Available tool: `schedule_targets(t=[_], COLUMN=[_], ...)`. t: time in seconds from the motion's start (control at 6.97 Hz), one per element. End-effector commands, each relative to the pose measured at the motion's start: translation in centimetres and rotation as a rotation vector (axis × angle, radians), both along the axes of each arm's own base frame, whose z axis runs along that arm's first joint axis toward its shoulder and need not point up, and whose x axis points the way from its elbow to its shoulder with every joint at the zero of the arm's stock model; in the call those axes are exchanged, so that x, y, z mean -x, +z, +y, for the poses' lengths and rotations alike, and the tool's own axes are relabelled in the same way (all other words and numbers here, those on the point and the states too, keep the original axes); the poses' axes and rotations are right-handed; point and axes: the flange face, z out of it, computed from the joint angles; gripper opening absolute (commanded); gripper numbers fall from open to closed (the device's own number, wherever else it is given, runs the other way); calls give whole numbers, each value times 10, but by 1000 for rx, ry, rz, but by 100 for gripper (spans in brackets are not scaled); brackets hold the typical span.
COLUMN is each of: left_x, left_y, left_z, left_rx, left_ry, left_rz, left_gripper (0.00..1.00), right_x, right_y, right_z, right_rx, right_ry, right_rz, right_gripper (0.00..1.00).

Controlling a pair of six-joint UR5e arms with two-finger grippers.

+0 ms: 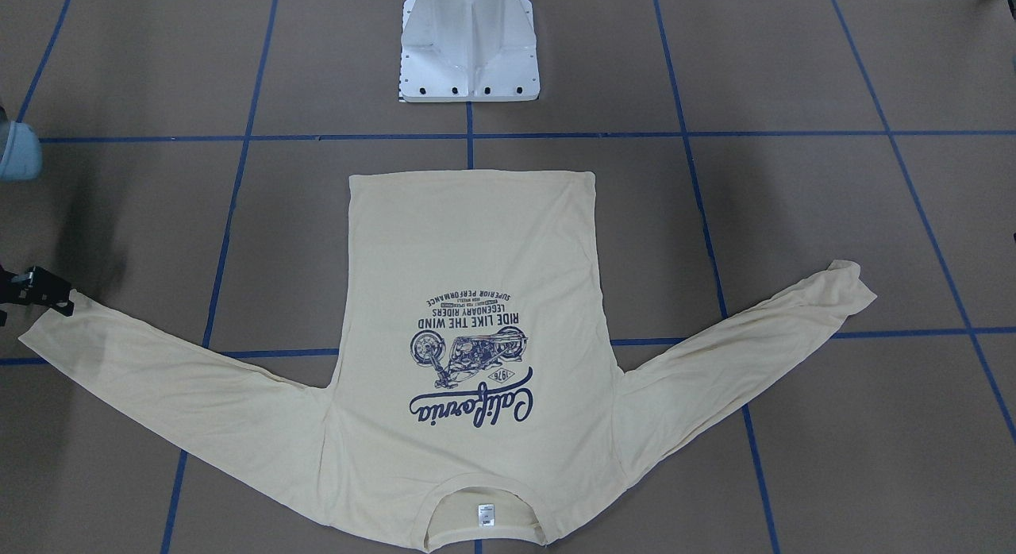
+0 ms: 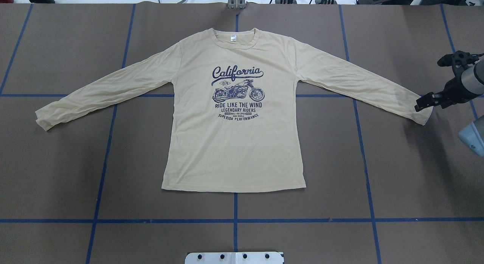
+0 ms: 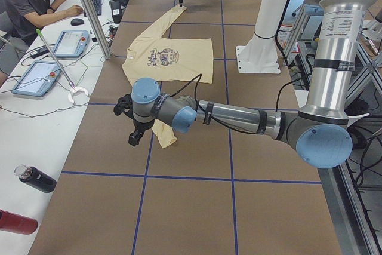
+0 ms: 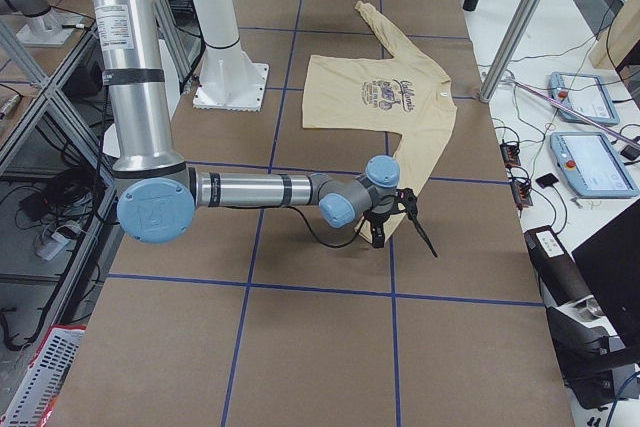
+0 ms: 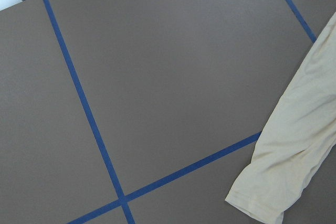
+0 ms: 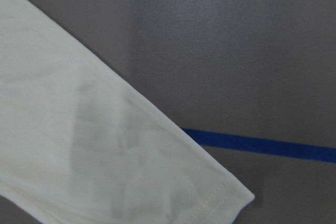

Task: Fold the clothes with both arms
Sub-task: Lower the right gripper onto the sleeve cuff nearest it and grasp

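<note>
The T-shirt [image 2: 234, 143] lies flat and print-up in the middle of the worktop [image 2: 75, 173], neck away from my base, both sleeves stretched out to the sides. My right tool [image 2: 425, 102] sits low at the cuff of the sleeve [image 2: 412, 107] on that side, its jaws looking spread, with nothing held between them (the cuff lies flat on the brown surface). My left tool [image 3: 136, 134] hangs near the other cuff [image 2: 43, 120]. Whether its jaws are spread or closed I cannot tell. Blue tape lines [image 2: 235, 220] cross under the shirt.
</note>
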Motion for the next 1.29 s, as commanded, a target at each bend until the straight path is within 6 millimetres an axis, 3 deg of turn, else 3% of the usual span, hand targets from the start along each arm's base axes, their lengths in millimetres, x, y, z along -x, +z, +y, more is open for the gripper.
schedule_targets(t=[0.0,0.29,0.43,0.72,0.86,1.15], left_x=[0,0,0,0,0,0], left_y=[-1,-1,-1,-3,-3,-1], left_z=[0,1,2,3,3,3], left_rx=[-5,-9,-9,-12,-12,-9], left_ry=[1,2,2,2,2,2], left_rz=[4,5,5,8,8,7], left_gripper=[100,100,100,100,100,100], right_x=[10,13,13,17,18,17], right_y=[11,12,11,4,1,-19], right_z=[3,5,4,-2,-4,-17], right_rx=[22,24,21,27,24,-1], right_ry=[-17,-23,-23,-12,-14,-7], right_rz=[9,12,11,10,4,-19], right_gripper=[99,97,77,9,0,0])
